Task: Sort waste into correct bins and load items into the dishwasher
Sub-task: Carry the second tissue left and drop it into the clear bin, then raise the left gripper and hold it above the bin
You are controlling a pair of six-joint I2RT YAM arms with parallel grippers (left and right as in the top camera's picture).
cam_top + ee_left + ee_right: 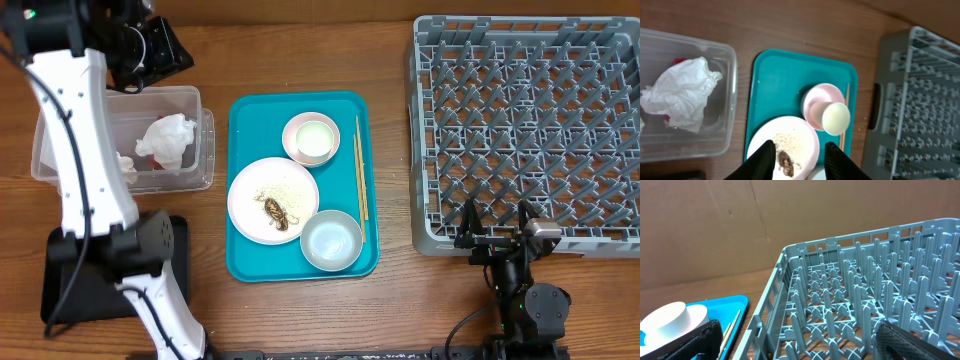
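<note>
In the clear tub (204, 150) lie crumpled tissues (168, 140); left claw (799, 154) gapes empty.

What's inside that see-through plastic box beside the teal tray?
In the clear tub lie crumpled white tissues, with a bit of red wrapper peeking from under them. What else lies beneath is hidden; the white arm covers part of the tub overhead.

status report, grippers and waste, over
Left gripper open, empty, by the clear plastic tub. Right gripper open by the grey plastic dish rack. Crumpled white tissues in tub; rice grains, brown scrap on round pinkish-white plate. Nothing blocking.
</note>
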